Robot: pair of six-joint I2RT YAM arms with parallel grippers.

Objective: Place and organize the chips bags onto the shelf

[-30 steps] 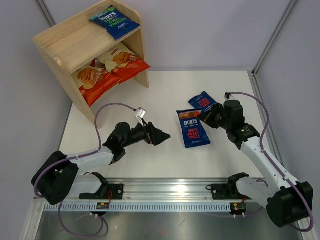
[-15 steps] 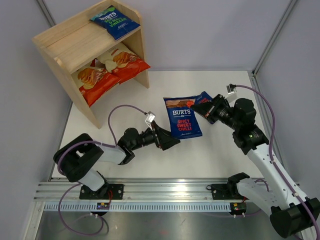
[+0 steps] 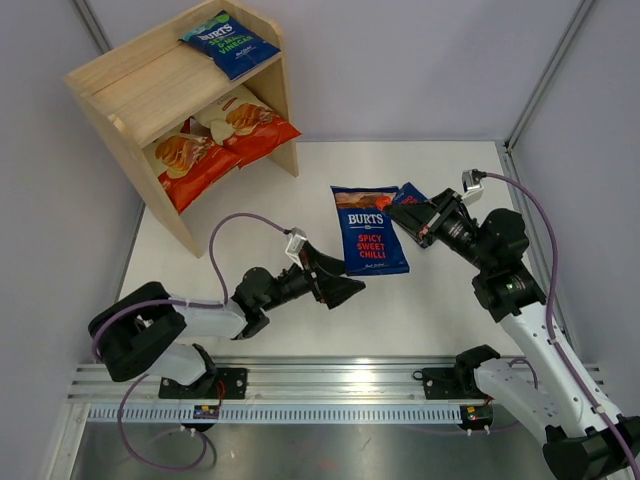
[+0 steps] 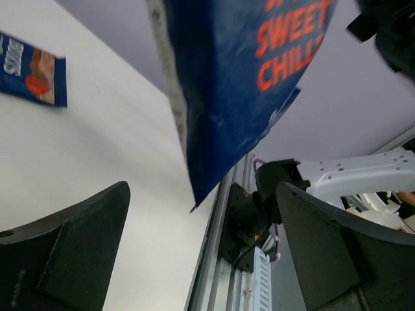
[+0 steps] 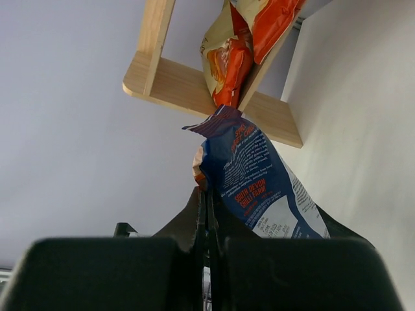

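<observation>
White table [image 3: 420, 290] and plain grey walls frame my working area, with the wooden shelf [image 3: 150, 85] standing at the far left corner. On its top board I see a green-accented Burts bag [image 3: 228, 42] lying flat near the right side panel. The lower tier holds the two cream-and-red bags [image 3: 215, 140] side by side, their red bottoms sticking out past the front edge. Out in the middle, my right gripper [image 3: 403, 211] has its fingers pressed together on the upper right edge of the Spicy Sweet Chilli bag [image 3: 368, 232]. The right wrist camera shows that bag rising out of the closed fingertips, with the shelf beyond it. The bag hangs clear of the table, label facing the overhead camera. My left gripper [image 3: 338, 278] sits low, just beside the bag's lower left corner, with its fingers spread wide. From its wrist camera, that corner dangles between the two dark fingers [image 4: 71, 259] without touching either. A second blue Burts bag [image 3: 411, 190] lies flat on the table just behind the right gripper, partly hidden by it.
</observation>
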